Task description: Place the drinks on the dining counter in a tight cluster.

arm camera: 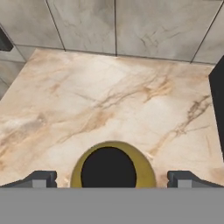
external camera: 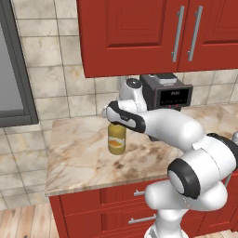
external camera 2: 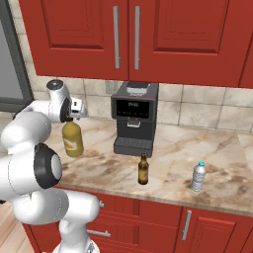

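Note:
The squat yellow-orange juice bottle (external camera: 116,140) (external camera 2: 72,141) stands upright on the marbled wall counter (external camera 2: 173,153) under the red cabinets. My gripper (arm camera: 111,179) hangs straight above it, open, with one fingertip on each side of the black cap (arm camera: 108,168) and not touching it. In the right base view the gripper (external camera 2: 70,120) sits just over the bottle's top. The slim brown bottle (external camera 2: 143,169) stands in front of the coffee machine, and the small blue-capped water bottle (external camera 2: 198,177) stands further right, near the counter's front edge. The dining counter is out of view.
A black coffee machine (external camera 2: 134,118) (external camera: 167,90) stands against the tiled wall, right of the juice bottle. Red cabinets (external camera 2: 133,34) hang low overhead. A dark window frame (external camera: 16,93) borders the left. Bare counter lies left of the juice bottle.

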